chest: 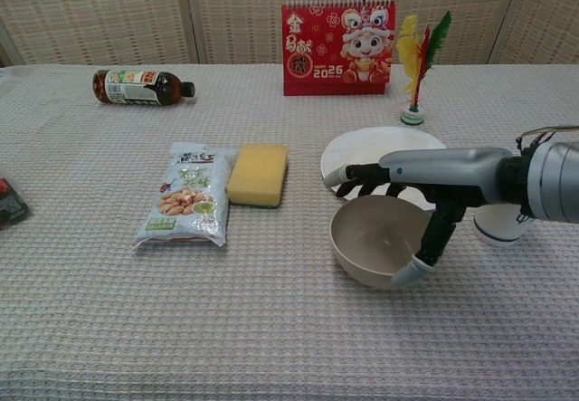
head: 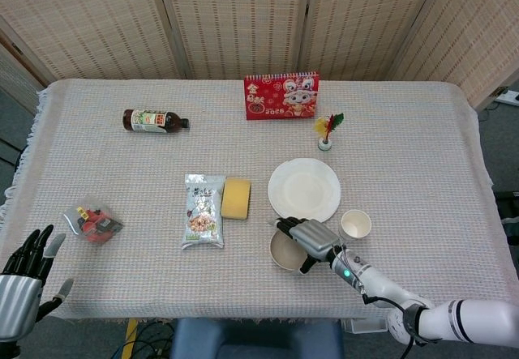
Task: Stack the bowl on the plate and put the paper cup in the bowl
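Observation:
The beige bowl (head: 284, 252) (chest: 373, 236) stands on the cloth just in front of the white plate (head: 304, 187) (chest: 360, 148). My right hand (head: 315, 238) (chest: 427, 167) lies across the bowl: its fingers curl over the far rim and the thumb presses the near right wall, so it grips the bowl. The white paper cup (head: 355, 224) (chest: 500, 225) stands upright to the right of the bowl, partly hidden behind my forearm in the chest view. My left hand (head: 24, 274) hangs off the table's front left corner, fingers spread and holding nothing.
A yellow sponge (chest: 258, 173) and a snack bag (chest: 185, 193) lie left of the bowl. A red calendar (chest: 338, 47), a feather shuttlecock (chest: 419, 62) and a lying bottle (chest: 140, 86) are at the back. A red packet (head: 96, 224) sits near the left edge.

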